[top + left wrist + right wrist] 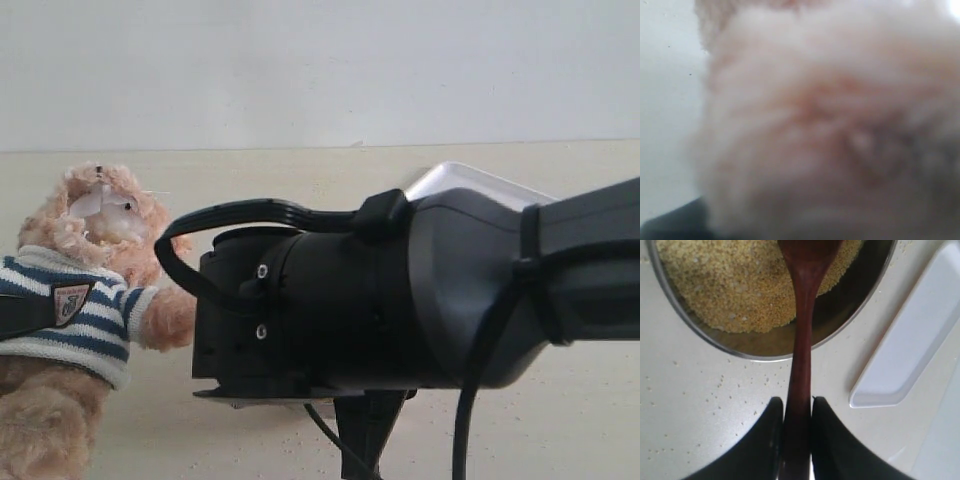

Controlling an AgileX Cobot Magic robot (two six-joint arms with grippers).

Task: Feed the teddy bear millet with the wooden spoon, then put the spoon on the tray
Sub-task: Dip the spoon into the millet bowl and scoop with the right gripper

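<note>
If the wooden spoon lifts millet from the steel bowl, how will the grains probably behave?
The millet is fine, loose grain, so it probably slides off easily. Scattered grains on the table suggest it spills readily. The wooden spoon, clamped by the right gripper, looks stiff.

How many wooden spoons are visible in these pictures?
1. The wooden spoon is held by its handle in the right gripper, its head over the millet. The big arm in the exterior view may hide others.

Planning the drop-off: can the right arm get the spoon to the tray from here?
Probably yes: the right gripper grips the wooden spoon, and the tray lies beside the steel bowl with nothing visible between them.
</note>
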